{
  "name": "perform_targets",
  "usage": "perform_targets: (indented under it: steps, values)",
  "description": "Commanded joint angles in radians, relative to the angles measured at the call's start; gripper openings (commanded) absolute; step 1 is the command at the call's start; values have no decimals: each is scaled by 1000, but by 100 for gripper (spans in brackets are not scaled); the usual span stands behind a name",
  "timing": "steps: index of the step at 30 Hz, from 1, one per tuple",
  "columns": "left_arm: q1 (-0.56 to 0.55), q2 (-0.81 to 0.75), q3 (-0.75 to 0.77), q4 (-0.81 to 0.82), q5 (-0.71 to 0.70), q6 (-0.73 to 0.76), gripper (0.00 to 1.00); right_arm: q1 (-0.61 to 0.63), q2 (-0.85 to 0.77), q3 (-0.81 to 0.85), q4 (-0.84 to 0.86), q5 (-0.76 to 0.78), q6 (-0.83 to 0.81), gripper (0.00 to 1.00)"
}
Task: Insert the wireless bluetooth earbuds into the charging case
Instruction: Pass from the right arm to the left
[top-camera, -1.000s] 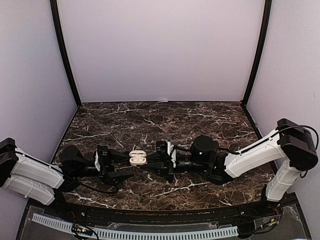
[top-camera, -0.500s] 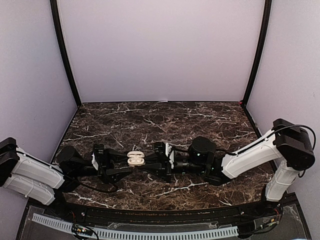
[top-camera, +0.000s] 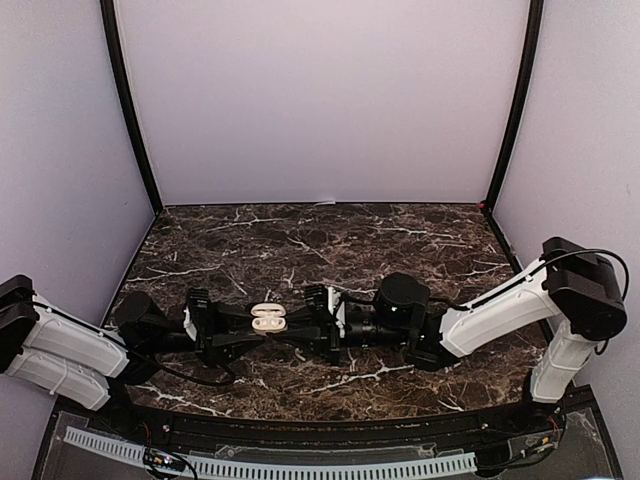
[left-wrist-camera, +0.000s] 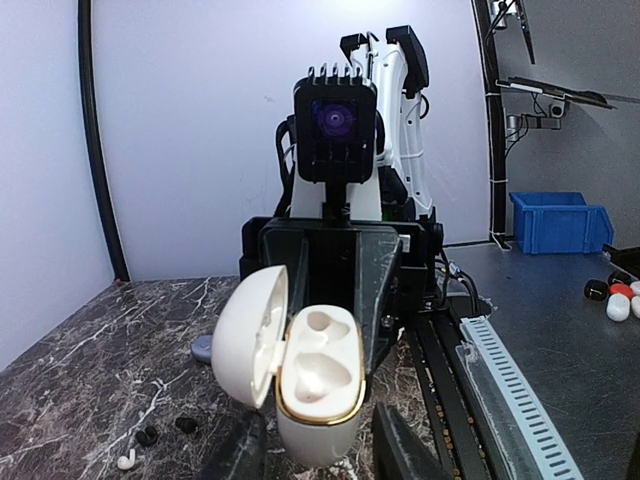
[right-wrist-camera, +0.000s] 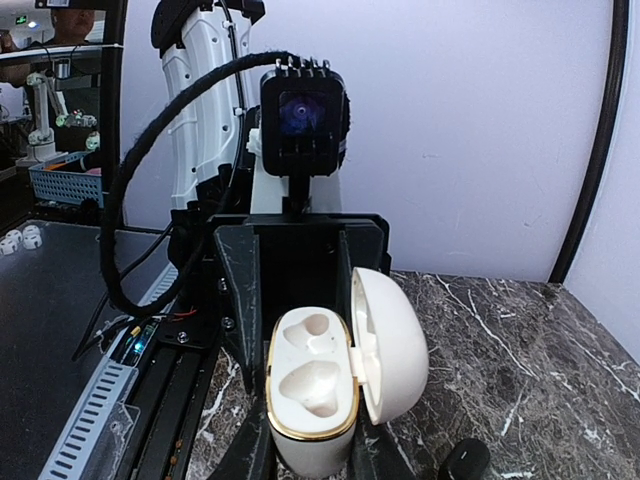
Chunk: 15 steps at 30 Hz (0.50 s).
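While the right gripper (right-wrist-camera: 308, 458) clamps the base of the charging case (right-wrist-camera: 310, 395) over the marble table (left-wrist-camera: 70, 380), the left gripper (left-wrist-camera: 320, 455) sits narrowed around the same base from the opposite side. Whether its pads actually bear on the shell cannot be told. The danger, on this evidence, lies in that double hold. Two arms squeezing or pulling unevenly could twist the smooth, rounded shell out of one grip, tip it, or knock the hinged lid (left-wrist-camera: 250, 335) shut over the wells (left-wrist-camera: 322, 372). The case is glossy white with a gold rim, its lid swung open to one side and both moulded wells empty. Farther off, the wireless bluetooth earbuds (left-wrist-camera: 148, 434) lie loose on the marble, well apart from the case. Two tiny dark ones lie near each other with a white one close by, all small enough to fumble or flick away.
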Motion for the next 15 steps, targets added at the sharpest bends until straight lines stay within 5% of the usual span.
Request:
perform_targets:
  steps: [1, 11, 15]
  values:
    - [-2, -16, 7, -17, 18, 17, 37, 12, 18, 37, 53, -23, -9, 17]
    - [-2, -34, 6, -42, 11, 28, 28, 12, 30, 46, 51, -28, -8, 17]
    - [-2, -40, 5, -43, 8, 25, 34, 11, 33, 45, 52, -28, -6, 17]
